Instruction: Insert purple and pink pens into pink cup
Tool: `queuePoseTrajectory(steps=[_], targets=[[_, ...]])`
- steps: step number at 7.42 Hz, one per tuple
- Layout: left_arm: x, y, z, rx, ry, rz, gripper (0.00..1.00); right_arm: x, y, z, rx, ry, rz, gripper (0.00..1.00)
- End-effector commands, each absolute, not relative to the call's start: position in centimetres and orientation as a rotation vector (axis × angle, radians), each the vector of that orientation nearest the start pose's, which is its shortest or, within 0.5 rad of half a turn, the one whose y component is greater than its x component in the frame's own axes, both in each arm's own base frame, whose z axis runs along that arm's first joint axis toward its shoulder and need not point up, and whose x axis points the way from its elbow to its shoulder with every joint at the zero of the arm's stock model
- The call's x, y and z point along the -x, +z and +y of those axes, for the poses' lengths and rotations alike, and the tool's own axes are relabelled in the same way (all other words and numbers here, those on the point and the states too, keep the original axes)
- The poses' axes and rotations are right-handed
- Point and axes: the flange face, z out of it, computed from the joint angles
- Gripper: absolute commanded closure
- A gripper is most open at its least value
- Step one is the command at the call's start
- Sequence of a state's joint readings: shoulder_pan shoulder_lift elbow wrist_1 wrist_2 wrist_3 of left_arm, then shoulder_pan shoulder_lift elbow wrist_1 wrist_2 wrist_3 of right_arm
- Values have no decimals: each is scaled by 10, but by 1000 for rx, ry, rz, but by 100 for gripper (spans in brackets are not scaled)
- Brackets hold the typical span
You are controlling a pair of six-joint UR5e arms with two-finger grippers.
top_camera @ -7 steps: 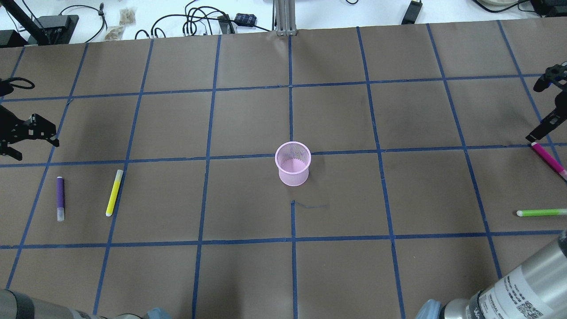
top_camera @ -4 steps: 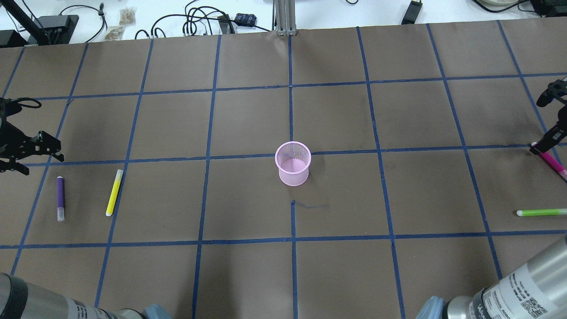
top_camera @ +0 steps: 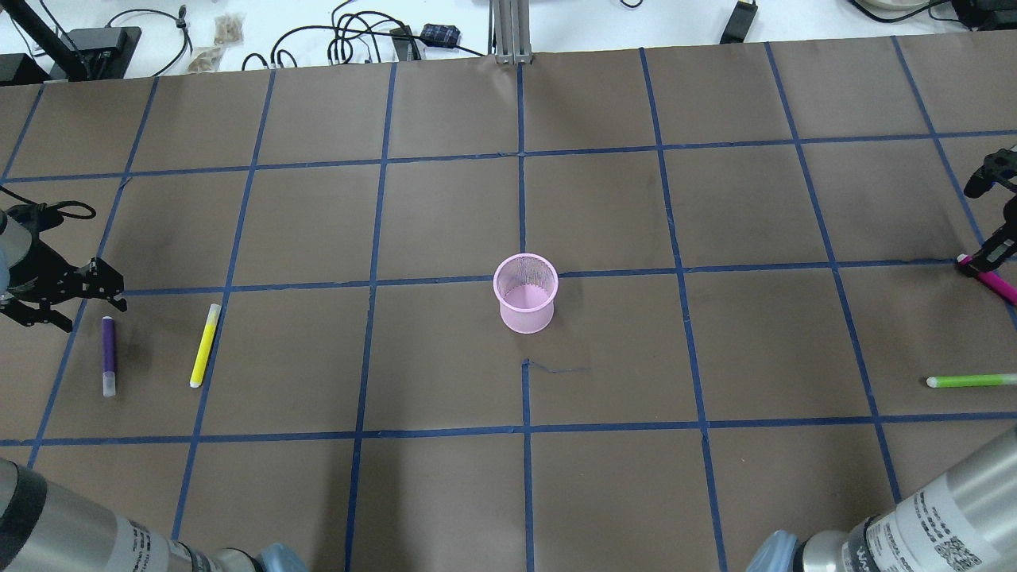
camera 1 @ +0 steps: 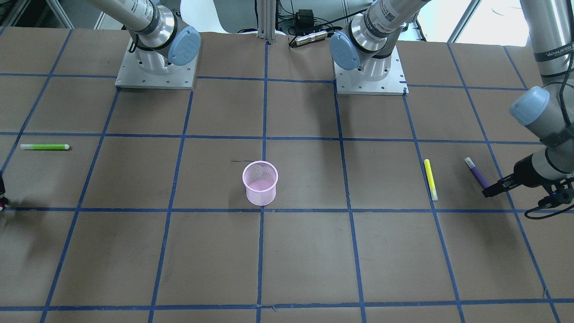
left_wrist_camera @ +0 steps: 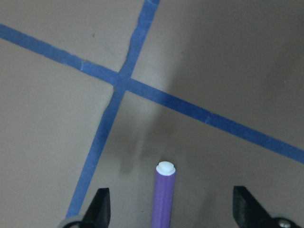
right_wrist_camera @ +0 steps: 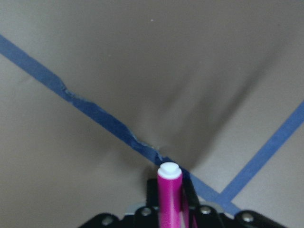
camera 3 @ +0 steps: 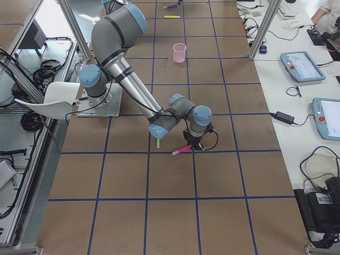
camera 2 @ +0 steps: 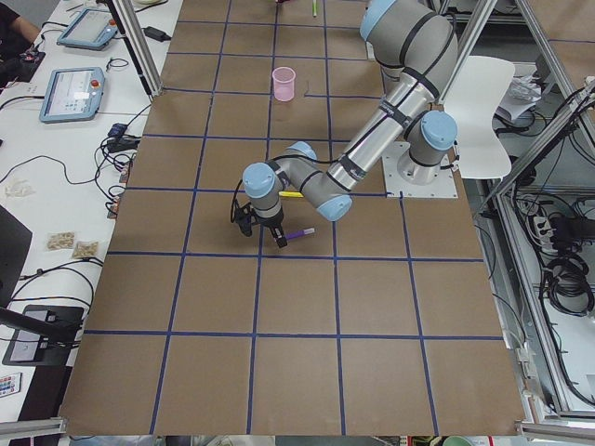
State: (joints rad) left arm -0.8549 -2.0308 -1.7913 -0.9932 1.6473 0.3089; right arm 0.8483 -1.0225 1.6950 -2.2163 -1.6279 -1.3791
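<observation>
purple pen (left_wrist_camera: 165, 190) lies between spread fingers of the left hand (left_wrist_camera: 170, 204), aligned for pinching; right hand (right_wrist_camera: 170, 211) clamps the pink pen (right_wrist_camera: 169, 192), bound for the pink cup (top_camera: 525, 295).

Brown blue-taped table (top_camera: 445, 214), pink cup (top_camera: 525, 293) upright at centre, purple pen (top_camera: 108, 355) beside yellow pen (top_camera: 205, 345), green pen (top_camera: 971, 381) and apparently pink pen (top_camera: 995, 284) opposite.

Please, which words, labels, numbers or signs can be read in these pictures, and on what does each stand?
Nothing reads with certainty.
Left arm: white lettering along the tube, too blurred to quote.
Right arm: white label with small print and a square code, too small.
Purple pen, pink pen, pink cup: no print shows.
</observation>
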Motion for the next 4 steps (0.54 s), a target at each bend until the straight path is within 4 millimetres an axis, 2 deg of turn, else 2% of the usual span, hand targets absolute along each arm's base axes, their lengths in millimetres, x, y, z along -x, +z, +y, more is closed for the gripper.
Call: queuePoseTrajectory(steps=[1, 2, 3, 4], targets=[[-288, 180, -522, 619, 221, 3062, 29, 315, 203, -554, 1015, 118, 3000, 100], [-288, 174, -522, 619, 234, 3066, 29, 301, 235, -553, 960, 69, 3021, 100], [-289, 172, -523, 616, 237, 3065, 29, 244, 271, -566, 868, -91, 2966, 100], [-289, 171, -523, 619, 241, 3066, 37, 169, 311, -575, 801, -160, 2948, 100]])
